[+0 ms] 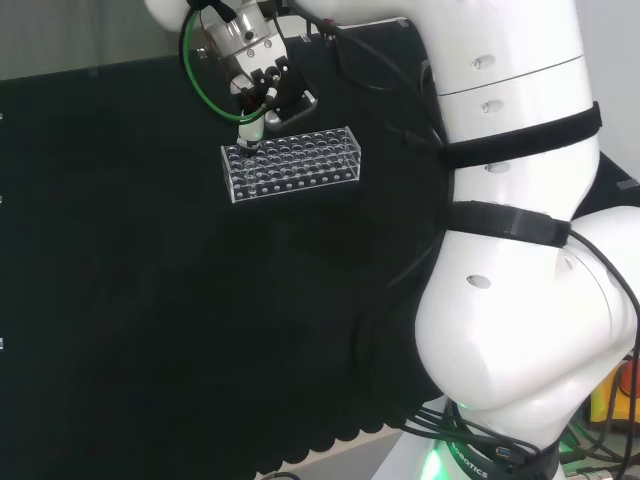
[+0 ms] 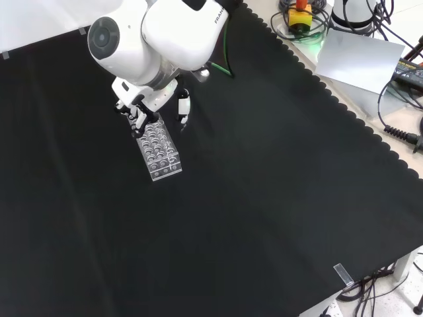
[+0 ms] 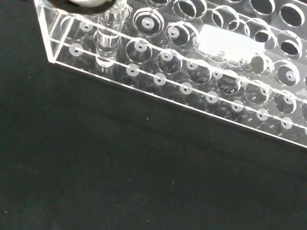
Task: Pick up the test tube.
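Note:
A clear test tube rack [image 1: 291,164] stands on the black cloth, also seen in the front view [image 2: 158,149]. One clear test tube [image 3: 109,33] stands upright in a hole near the rack's end corner. The black and white hand [image 1: 258,88] hangs over that end, the left end in the head view, its fingers curled down onto the tube's top. In the front view the hand [image 2: 137,113] sits at the rack's far end, with one digit [image 2: 183,107] standing off to the right of the rack. The tube's lower part still rests inside the rack.
The arm's white links [image 1: 510,200] fill the right of the head view, and a link with a round grey cap [image 2: 115,39] stands above the hand in the front view. Black cloth lies all round the rack. Cables and a white sheet [image 2: 360,59] lie beyond the cloth's scalloped edge.

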